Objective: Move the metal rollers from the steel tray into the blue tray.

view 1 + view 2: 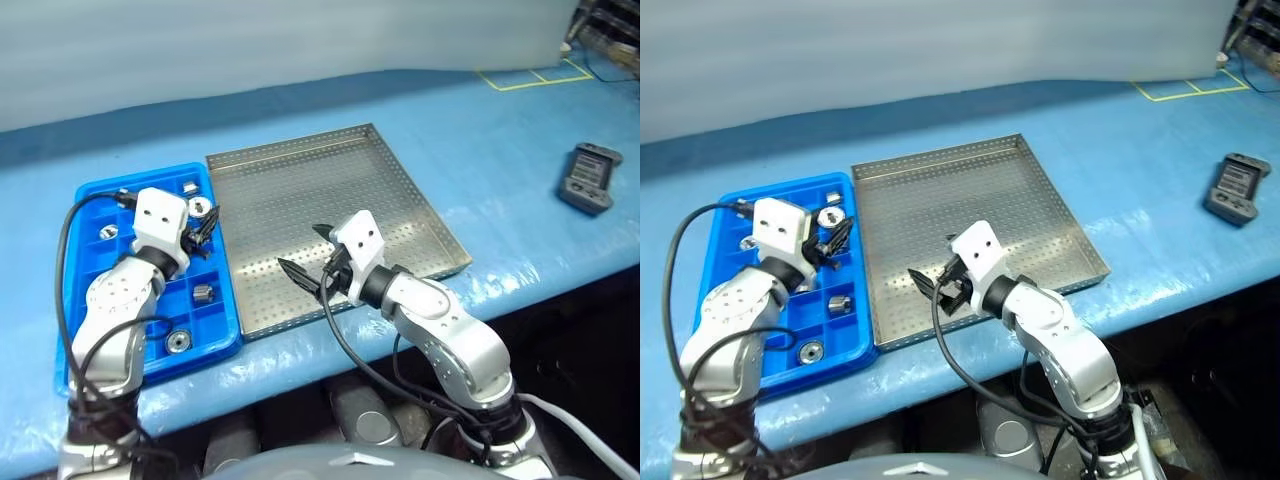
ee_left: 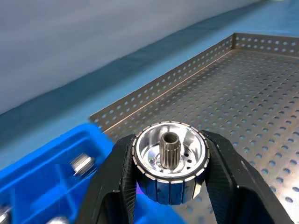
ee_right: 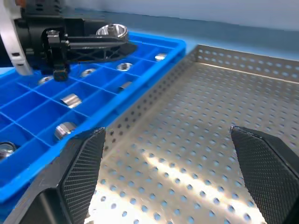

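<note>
Left wrist view: left hand clamps roller (right hand wide open).

Shiny metal rollers scattered in blue tray compartments; perforated steel tray alongside, touching

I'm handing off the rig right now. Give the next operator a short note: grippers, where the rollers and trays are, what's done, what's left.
Left gripper: shut on a roller, held over the blue tray.
Right gripper: open, holding nothing, above the steel tray.
Blue tray sits beside the steel tray, to the robot's left; several rollers lie in its compartments, such as one near the front.
Steel tray: no rollers visible on its floor, though the right arm covers part of it.
Left to do: drop the held roller into a free compartment, then check under the right arm.
</note>
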Motion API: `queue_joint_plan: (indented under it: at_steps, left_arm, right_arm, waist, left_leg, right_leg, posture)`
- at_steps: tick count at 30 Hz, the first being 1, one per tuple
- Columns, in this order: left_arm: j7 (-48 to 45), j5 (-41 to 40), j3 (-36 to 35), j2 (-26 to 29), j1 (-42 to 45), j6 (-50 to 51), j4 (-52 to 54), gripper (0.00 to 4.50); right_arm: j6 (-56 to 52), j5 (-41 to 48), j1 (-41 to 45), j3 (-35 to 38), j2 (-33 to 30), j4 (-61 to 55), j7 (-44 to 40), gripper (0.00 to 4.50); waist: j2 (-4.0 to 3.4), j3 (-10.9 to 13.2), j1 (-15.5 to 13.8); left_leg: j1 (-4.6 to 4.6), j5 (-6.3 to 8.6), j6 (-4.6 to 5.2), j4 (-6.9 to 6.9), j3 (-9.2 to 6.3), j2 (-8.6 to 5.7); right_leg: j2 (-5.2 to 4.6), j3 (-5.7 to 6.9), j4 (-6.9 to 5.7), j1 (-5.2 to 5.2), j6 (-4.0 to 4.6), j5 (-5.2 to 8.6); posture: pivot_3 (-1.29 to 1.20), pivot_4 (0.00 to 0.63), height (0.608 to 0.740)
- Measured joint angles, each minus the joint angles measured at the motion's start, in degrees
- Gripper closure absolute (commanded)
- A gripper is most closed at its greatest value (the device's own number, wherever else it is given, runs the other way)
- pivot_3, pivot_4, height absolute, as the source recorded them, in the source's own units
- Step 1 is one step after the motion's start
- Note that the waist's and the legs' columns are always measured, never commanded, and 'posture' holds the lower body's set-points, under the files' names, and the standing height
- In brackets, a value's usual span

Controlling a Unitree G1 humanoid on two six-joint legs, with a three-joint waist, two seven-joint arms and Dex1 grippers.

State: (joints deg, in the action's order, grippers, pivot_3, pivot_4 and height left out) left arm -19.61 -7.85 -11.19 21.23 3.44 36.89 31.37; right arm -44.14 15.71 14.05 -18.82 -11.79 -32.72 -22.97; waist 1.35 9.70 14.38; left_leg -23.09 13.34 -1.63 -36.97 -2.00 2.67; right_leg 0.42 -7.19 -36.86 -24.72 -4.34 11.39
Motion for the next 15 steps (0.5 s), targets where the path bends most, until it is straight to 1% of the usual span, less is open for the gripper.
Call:
queue_joint_plan:
  at_steps: [4, 7, 11, 15]
  left_arm:
    - [3.0, -0.4, -1.2, -2.8, -5.5, 3.1, 6.7, 2.8]
    - [4.9, -1.1, -1.5, -4.4, -9.3, 4.4, 9.9, 2.8]
    - [7.5, -1.2, -1.8, -6.0, -12.7, 5.3, 10.6, 2.8]
    - [9.8, -1.1, -2.1, -6.8, -15.6, 5.3, 11.8, 2.8]
  right_arm:
    - [2.9, 0.4, 2.9, -2.3, 0.7, 4.2, -3.4, 0.0]
    - [4.9, 0.4, 4.2, -3.9, 1.4, 7.4, -5.5, 0.0]
    - [6.4, 0.5, 5.0, -5.6, 2.3, 9.6, -7.6, 0.0]
    - [7.4, 0.7, 5.2, -7.0, 2.8, 11.0, -9.8, 0.0]
  waist:
    - [0.02, 0.0, -3.4]
    - [0.02, 0.0, -5.4]
    - [0.03, 0.0, -7.8]
    - [0.04, 0.0, -9.6]
  left_leg:
    - [0.01, 0.0, -0.01, -0.03, -0.06, 0.02]
    - [0.06, 0.0, -0.01, -0.07, -0.08, 0.02]
    - [0.08, 0.0, -0.01, -0.11, -0.07, 0.02]
    - [0.09, 0.0, -0.02, -0.11, -0.06, 0.03]
  right_leg:
    - [0.03, 0.08, -0.04, 0.01, 0.07, 0.04]
    - [0.03, 0.11, -0.06, 0.05, 0.29, 0.16]
    - [0.03, 0.12, -0.08, 0.07, 0.36, 0.2]
    - [0.03, 0.14, -0.07, 0.08, 0.4, 0.22]
  posture:
    - [0.01, 0.15, 0.74]
    - [0.04, 0.15, 0.74]
    - [0.08, 0.15, 0.74]
    - [0.11, 0.15, 0.74]
